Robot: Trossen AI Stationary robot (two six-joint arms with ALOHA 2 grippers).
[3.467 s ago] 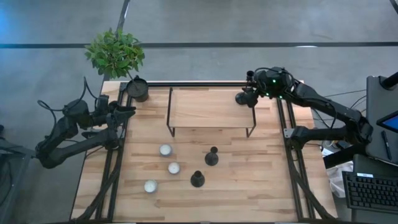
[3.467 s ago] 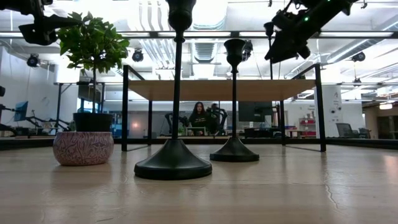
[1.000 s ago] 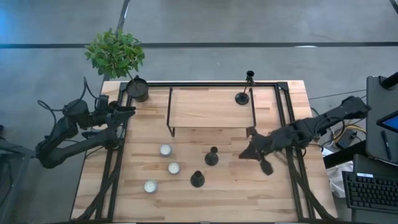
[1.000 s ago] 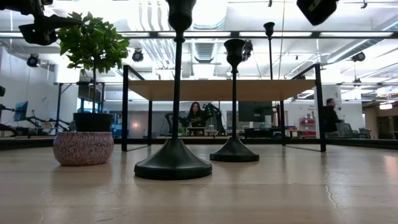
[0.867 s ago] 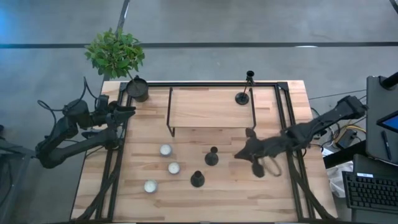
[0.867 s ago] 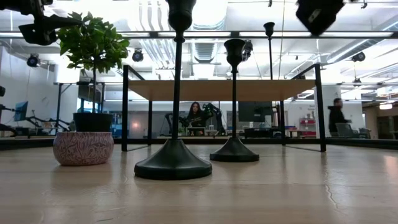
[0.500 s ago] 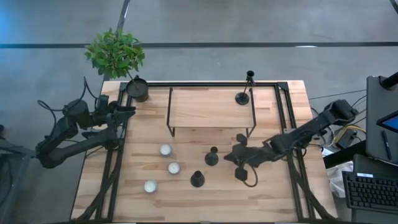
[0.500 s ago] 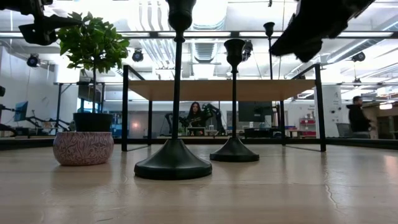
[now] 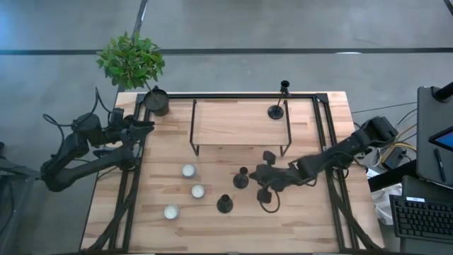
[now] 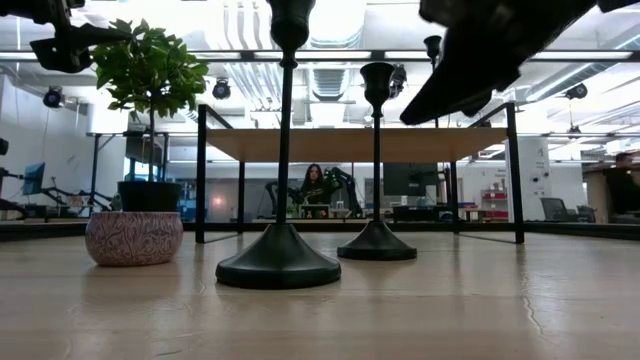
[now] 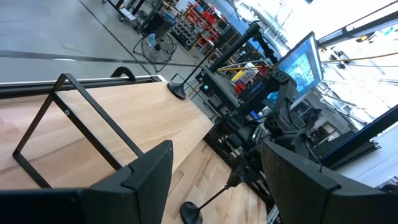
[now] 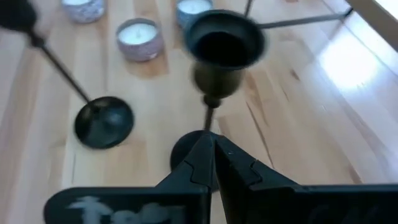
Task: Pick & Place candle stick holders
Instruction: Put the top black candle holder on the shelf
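the right gripper [image 9: 263, 175] sits just right of the middle of the high view, low over the wooden table [image 9: 311, 219], right beside a black candle holder [image 9: 241, 178]. in the right wrist view its two dark fingers [image 12: 208, 163] look pressed together, tips meeting at the holder's thin stem [image 12: 209, 119], with the cup-shaped top [image 12: 222, 45] standing above them; whether they actually squeeze the stem i cannot tell.

a second candle holder [image 9: 224, 204] stands a little lower and to the left in the high view. a third one [image 9: 277, 108] stands on the small raised shelf [image 9: 237, 124] in the upper middle, near its right end.

three small white candles [image 9: 187, 171] sit in a slanted row left of centre. a potted plant [image 9: 132, 60] is at the upper left corner of the table.

the left gripper [image 9: 145, 126] waits at the table's left edge, its fingers [image 11: 146, 180] spread apart.
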